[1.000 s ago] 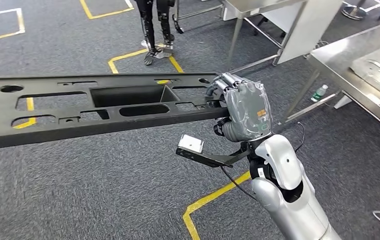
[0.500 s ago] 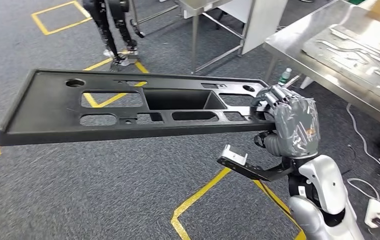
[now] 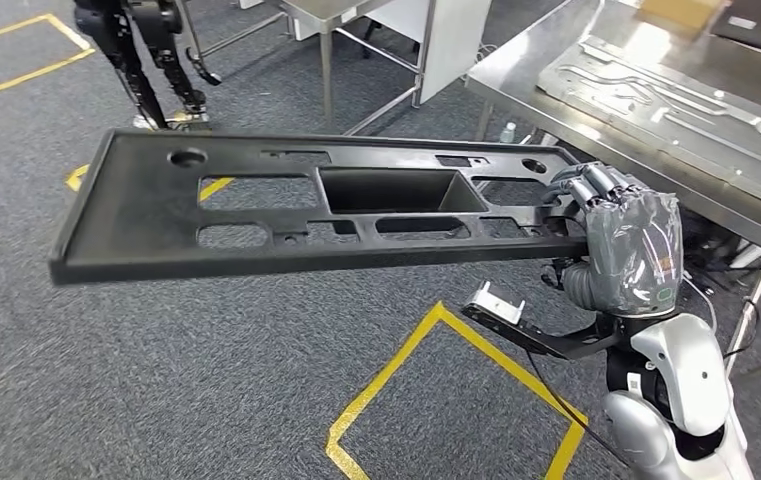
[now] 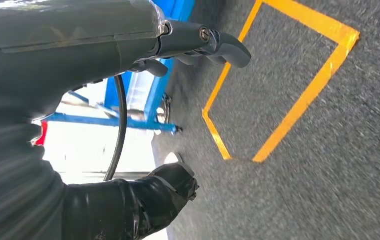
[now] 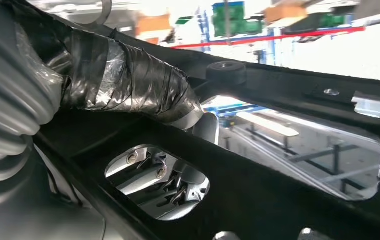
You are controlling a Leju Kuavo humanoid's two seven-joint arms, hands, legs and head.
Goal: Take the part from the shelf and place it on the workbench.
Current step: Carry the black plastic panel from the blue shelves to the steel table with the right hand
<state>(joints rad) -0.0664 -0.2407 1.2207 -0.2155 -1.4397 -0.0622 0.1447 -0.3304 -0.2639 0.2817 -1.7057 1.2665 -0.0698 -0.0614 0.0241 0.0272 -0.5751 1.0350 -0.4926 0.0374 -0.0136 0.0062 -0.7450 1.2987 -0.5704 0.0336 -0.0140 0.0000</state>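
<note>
Black part (image 3: 286, 215) gripped by fingers (image 3: 596, 185).

Hidden and cut-off bits

The right hand (image 3: 628, 250) grips one end of the long black part (image 3: 316, 205), and its fingertips go over the edge so you cannot see their ends from the head view. In the right wrist view the part (image 5: 277, 200) runs off the picture, and shiny fingers (image 5: 163, 182) peek through one hole. The workbench (image 3: 556, 75) is cut off at the top and right edges. A small bottle (image 3: 507, 131) under it is too tiny to read. Another robot's legs (image 3: 146, 60) are cut off at the top. The left hand (image 4: 78, 45) is blurry up close, with nothing between its fingers.
</note>
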